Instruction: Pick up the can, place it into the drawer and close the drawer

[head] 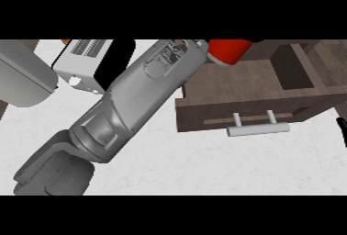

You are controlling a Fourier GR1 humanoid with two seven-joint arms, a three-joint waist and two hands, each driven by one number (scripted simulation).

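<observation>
The red can [230, 49] shows at the top of the view, over the back left corner of the open brown drawer [284, 75]. My left forearm [129, 101] crosses the view from lower left to upper right and ends right beside the can. The left hand [200, 44] is almost wholly hidden behind the wrist and the upper edge, so its hold on the can cannot be seen. The drawer's front panel [203, 112] carries a pale bar handle [257, 130]. Only a thin black sliver of my right hand [342, 131] shows at the right edge, straight and still.
A white slotted appliance with a black side [85, 62] stands at the upper left, partly behind the forearm. A grey rounded object [24, 78] lies at the far left. The white counter top [224, 165] spreads in front of the drawer.
</observation>
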